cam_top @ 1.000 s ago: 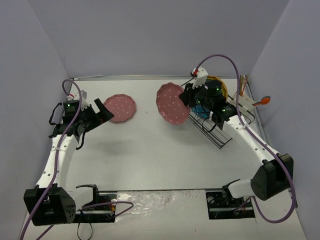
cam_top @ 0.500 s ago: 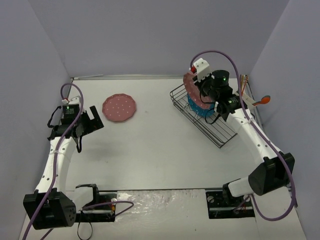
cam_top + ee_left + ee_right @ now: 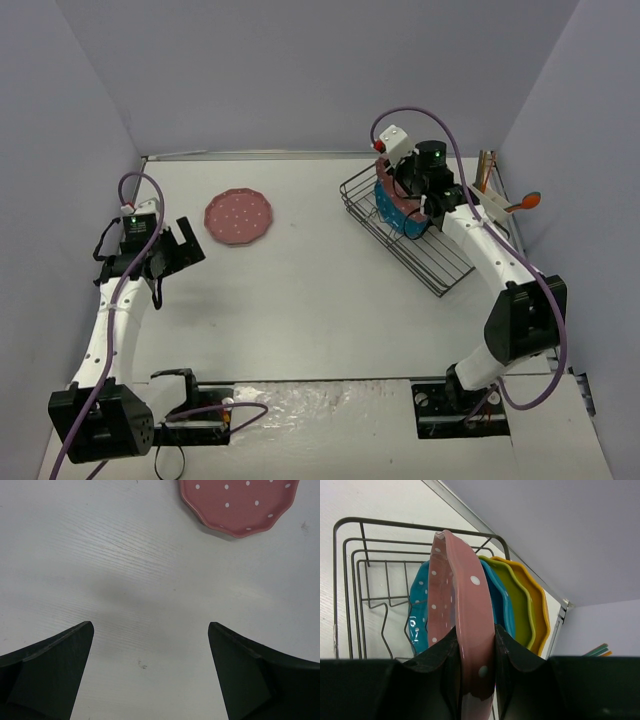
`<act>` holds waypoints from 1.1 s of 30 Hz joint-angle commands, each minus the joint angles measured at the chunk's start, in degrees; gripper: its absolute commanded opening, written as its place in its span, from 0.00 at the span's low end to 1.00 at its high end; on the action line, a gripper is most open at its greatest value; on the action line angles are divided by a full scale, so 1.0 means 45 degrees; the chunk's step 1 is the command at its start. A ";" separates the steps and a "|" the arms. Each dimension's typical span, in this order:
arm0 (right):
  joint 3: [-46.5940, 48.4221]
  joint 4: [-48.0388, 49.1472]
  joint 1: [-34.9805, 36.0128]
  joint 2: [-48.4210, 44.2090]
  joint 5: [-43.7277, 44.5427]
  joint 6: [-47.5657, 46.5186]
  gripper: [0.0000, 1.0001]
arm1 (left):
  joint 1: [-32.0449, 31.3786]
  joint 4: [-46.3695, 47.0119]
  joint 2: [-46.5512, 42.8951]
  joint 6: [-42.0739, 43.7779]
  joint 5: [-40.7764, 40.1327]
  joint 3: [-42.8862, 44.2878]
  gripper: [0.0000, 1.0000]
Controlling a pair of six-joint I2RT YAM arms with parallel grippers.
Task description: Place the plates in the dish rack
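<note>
A pink plate (image 3: 465, 605), clamped in the right gripper (image 3: 475, 642), is being slotted upright into the rack (image 3: 350, 526) at 2 o'clock. Lowering, then release, is judged due. The left gripper (image 3: 150, 640) is being held wide, empty.

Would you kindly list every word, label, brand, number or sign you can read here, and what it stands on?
No text is readable in any view.
The held pink plate at the dish rack and the pink plate on the table carry only white dots.
Any markings on the arms are too small to read.
</note>
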 commanded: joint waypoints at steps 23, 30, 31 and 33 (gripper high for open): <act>-0.1866 0.3932 -0.0691 0.0193 -0.1878 0.1811 0.31 | 0.0602 0.0595 0.0145 -0.0096 0.0847 0.0235 0.97; -0.1647 0.3601 -0.0689 -0.0679 -0.1848 0.2246 0.70 | 0.0596 0.0734 0.0713 -0.0370 0.1192 0.0283 0.97; -0.1518 0.3402 -0.0669 -0.0948 -0.1838 0.2385 0.76 | 0.0596 0.0764 0.0823 -0.0440 0.1232 0.0303 0.97; -0.1472 0.3231 -0.0644 -0.1442 -0.1757 0.2863 0.83 | 0.0580 0.0793 0.1089 -0.0763 0.1404 0.0374 0.97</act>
